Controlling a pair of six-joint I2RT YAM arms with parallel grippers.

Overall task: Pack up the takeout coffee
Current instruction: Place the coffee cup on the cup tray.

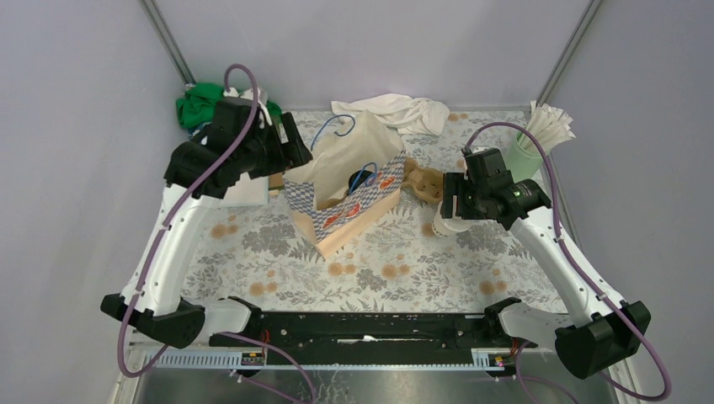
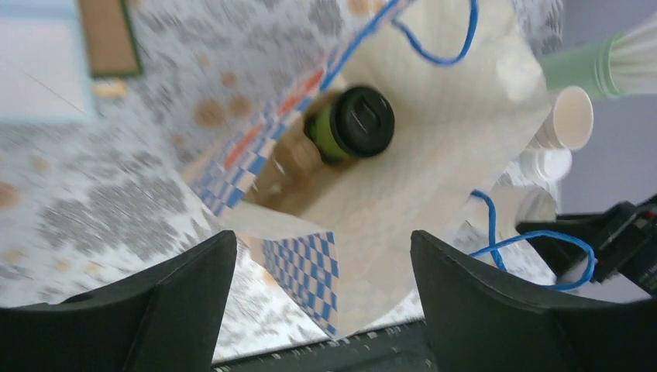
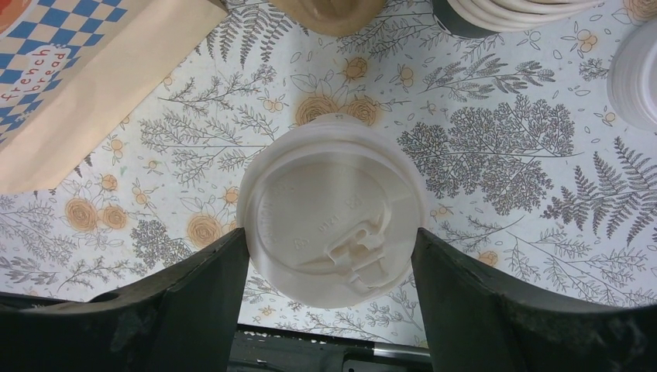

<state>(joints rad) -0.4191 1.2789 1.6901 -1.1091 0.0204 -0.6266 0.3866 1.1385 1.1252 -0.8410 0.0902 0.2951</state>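
A paper bag [image 1: 345, 198] with a blue checked band stands open in the middle of the table. Inside it, the left wrist view shows a green cup with a black lid [image 2: 352, 124]. My left gripper [image 1: 293, 145] hangs above the bag's left rim, open and empty [image 2: 324, 236]. My right gripper [image 1: 444, 212] is to the right of the bag, shut on a white-lidded cup [image 3: 333, 209]. Both fingers touch the lid's sides [image 3: 331, 236]. The cup shows under the gripper held above the table. Bare paper cups [image 2: 569, 116] stand beyond the bag.
A mint-green tumbler of wrapped straws [image 1: 529, 150] stands at the far right. A white cloth [image 1: 396, 109] lies at the back and a green cloth [image 1: 198, 105] at the back left. A brown item [image 1: 421, 181] sits by the bag. Stacked lids [image 3: 511, 12] lie beyond the held cup.
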